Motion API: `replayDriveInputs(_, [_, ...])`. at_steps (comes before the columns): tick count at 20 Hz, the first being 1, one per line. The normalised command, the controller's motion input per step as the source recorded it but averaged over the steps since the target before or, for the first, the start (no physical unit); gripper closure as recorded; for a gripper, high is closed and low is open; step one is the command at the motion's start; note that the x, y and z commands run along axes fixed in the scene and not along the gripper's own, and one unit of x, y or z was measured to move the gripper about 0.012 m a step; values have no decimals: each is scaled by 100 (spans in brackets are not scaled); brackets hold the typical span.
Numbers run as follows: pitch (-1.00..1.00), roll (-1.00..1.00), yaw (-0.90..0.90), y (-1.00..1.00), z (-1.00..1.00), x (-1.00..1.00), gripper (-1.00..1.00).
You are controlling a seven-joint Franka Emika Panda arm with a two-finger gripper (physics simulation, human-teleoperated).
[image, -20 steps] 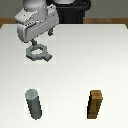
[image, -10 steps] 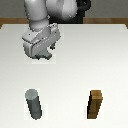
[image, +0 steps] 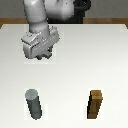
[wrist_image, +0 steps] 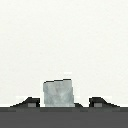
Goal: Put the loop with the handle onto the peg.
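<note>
Gripper low over the far-left table, covering the loop.

Gripper [image: 42,56] sits down on the white table [image: 70,75]; fingers are apart. The wrist view shows a grey piece of the loop with the handle [wrist_image: 59,93] between the fingers [wrist_image: 31,102]. Peg [image: 34,103] stands upright near left, well apart; brown block [image: 96,105] near right.

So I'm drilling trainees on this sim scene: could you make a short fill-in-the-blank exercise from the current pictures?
1. The peg stands ____ on the table.
2. The brown block is on the exterior view's ____ of the peg.
3. The gripper is low over the table, ____ from the peg.
4. In the wrist view, a ____ piece shows between the fingers.

Missing words: upright; right; apart; grey
</note>
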Motion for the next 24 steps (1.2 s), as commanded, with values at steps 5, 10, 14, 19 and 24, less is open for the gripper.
replayDriveInputs(5, [0,0,0,0,0,0,100])
replayDriveInputs(10, [0,0,0,0,20,0,100])
replayDriveInputs(14, [0,0,0,0,100,0,100])
replayDriveInputs(19, [0,0,0,0,100,0,100])
replayDriveInputs(24, [0,0,0,0,60,0,100])
